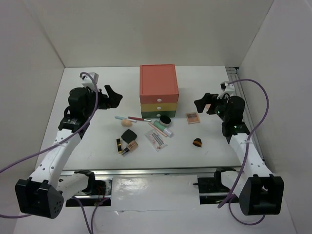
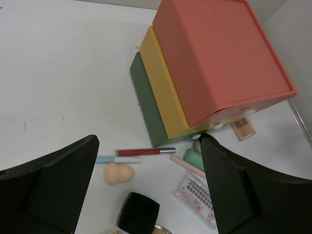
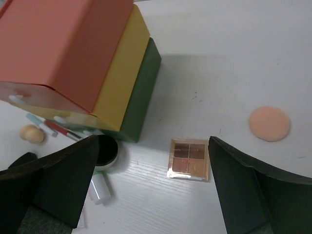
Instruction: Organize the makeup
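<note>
The makeup lies in front of the stacked drawer box (image 1: 158, 95). It includes a black square compact (image 1: 128, 135), a round black pot (image 1: 165, 119), a mint tube (image 1: 161, 127), a gold-black lipstick (image 1: 119, 145), a pink palette (image 1: 192, 117), thin pencils (image 1: 139, 119), a beige sponge (image 1: 126, 122) and a brown sponge (image 1: 197, 142). My left gripper (image 1: 114, 95) is open and empty, raised to the left of the box; its view shows the red pencil (image 2: 145, 152), the sponge (image 2: 117, 173) and the compact (image 2: 138, 213) below. My right gripper (image 1: 204, 105) is open and empty, raised above the palette (image 3: 189, 159) and the pot (image 3: 105, 151).
A clear pack of false lashes (image 1: 155, 139) and a small foundation bottle (image 1: 130, 147) lie among the makeup. A round peach puff (image 3: 269, 123) lies right of the palette. White walls close in the table on the left, back and right.
</note>
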Robot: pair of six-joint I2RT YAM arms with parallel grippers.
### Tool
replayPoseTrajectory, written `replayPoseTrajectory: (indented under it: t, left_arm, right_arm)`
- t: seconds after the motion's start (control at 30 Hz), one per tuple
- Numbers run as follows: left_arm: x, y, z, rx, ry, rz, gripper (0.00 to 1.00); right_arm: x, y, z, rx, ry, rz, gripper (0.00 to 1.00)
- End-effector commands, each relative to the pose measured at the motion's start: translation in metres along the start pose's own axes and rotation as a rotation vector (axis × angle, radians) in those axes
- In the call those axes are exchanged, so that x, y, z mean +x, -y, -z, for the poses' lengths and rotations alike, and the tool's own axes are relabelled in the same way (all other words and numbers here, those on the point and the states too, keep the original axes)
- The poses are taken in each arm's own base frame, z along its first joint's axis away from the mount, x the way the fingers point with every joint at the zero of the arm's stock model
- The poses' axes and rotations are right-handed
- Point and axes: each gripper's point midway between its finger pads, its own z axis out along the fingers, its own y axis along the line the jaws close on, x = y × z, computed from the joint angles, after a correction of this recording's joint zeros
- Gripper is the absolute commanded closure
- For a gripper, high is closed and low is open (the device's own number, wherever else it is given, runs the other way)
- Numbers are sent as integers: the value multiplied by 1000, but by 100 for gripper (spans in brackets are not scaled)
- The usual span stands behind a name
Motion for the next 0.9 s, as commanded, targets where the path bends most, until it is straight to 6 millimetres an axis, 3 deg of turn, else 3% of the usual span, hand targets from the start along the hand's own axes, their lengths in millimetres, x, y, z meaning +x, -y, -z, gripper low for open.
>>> replayPoseTrajectory:
  t: [0.0,0.07,0.1,0.27,0.3,0.33,0.37,0.4,0.43,0.47,0.5,0.53,0.57,0.6,0.63,0.67,0.7,0.8,0.83,0.87]
  left_arm:
    - [-11,14,-5,39,-11,-24,0]
    - [-21,26,-4,82,2,-42,0]
    - [-17,35,-8,118,-9,-64,0]
    - [-29,62,-28,159,-29,-116,0]
    - [-22,63,-31,144,-67,-125,0]
    - [-20,72,-34,154,-86,-131,0]
    - [-28,78,-36,153,-77,-135,0]
    - [-26,74,-44,140,-87,-144,0]
    - [-20,79,-47,150,-103,-147,0]
    - [-22,78,-49,137,-98,-134,0]
    - [-25,81,-52,136,-89,-128,0]
    - [-18,78,-57,129,-108,-126,0]
    - [-26,81,-60,121,-91,-131,0]
    - [-29,79,-64,107,-84,-131,0]
    - [-22,80,-70,109,-110,-159,0]
    - [-29,89,-71,124,-103,-164,0]
    - [-27,86,-72,105,-122,-171,0]
    - [-35,89,-76,108,-113,-172,0]
    - [-31,86,-80,94,-123,-172,0]
    - [-35,87,-83,96,-117,-172,0]
  right_arm:
    - [-45,-34,10,-137,99,70,0]
    - [-46,-49,13,-224,93,116,0]
    - [-47,-52,15,-235,83,105,0]
    - [-28,-80,8,-289,-29,128,0]
    - [-22,-98,8,-324,-42,129,0]
    - [-21,-100,6,-302,-39,135,0]
    - [-17,-104,5,-292,-47,138,0]
    - [-18,-122,7,-318,-49,141,0]
    - [-20,-120,5,-259,-44,145,2]
    - [-11,-120,0,-232,-79,148,3]
    - [-1,-133,2,-236,-124,162,3]
    - [5,-135,0,-215,-147,171,3]
    - [18,-124,-6,-127,-181,188,4]
    - [28,-136,-4,-142,-204,210,6]
    - [31,-135,-6,-103,-201,217,6]
    - [37,-140,-7,-100,-212,217,6]
    - [36,-158,-4,-137,-200,208,6]
    - [37,-172,-9,-110,-172,201,6]
    - [34,-185,-9,-124,-159,194,13]
    - [43,-183,-16,-86,-174,212,16]
